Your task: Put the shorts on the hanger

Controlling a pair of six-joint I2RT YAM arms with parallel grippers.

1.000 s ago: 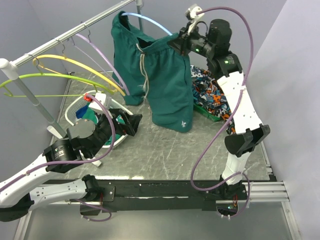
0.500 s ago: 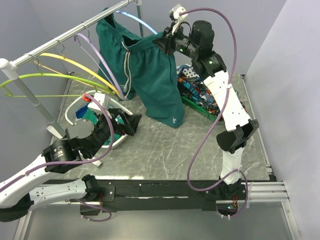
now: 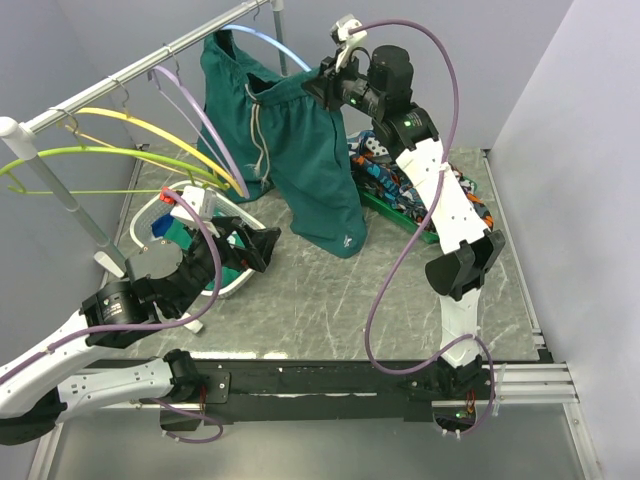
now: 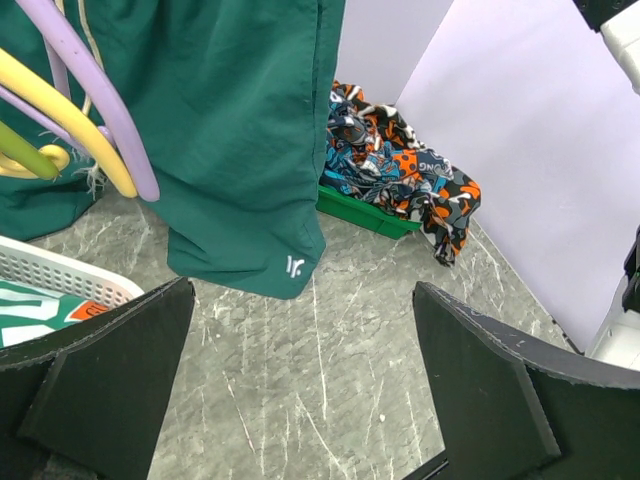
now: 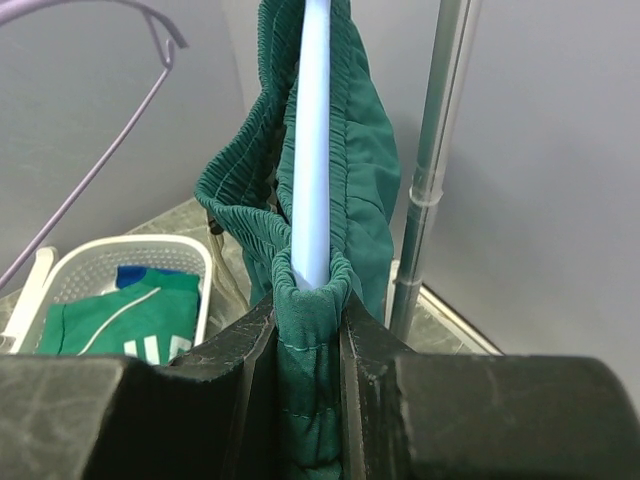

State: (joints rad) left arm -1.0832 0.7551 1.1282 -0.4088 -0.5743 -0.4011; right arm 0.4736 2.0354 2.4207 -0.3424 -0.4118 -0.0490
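Observation:
The dark teal shorts [image 3: 300, 150] hang from the light-blue hanger [image 3: 262, 40], whose arm runs through the waistband up by the metal rail. My right gripper [image 3: 322, 82] is shut on the shorts' waistband end with the hanger tip inside it; in the right wrist view the fabric [image 5: 308, 350] is squeezed between the jaws around the blue arm [image 5: 313, 140]. My left gripper [image 3: 262, 245] is open and empty, high over the table by the basket; in the left wrist view the shorts' leg [image 4: 230, 150] hangs ahead of it.
Purple [image 3: 195, 110], yellow [image 3: 150, 135] and green [image 3: 70, 160] hangers hang on the rail [image 3: 130, 75]. A white basket [image 3: 160, 215] with a green garment sits at the left. A green tray of orange-blue patterned clothes [image 3: 400, 190] lies at back right. A vertical rack post [image 5: 435, 160] stands close to my right gripper.
My right gripper has carried the shorts and hanger to the left and back toward the rail, most of it in the first half second. The left arm has barely shifted.

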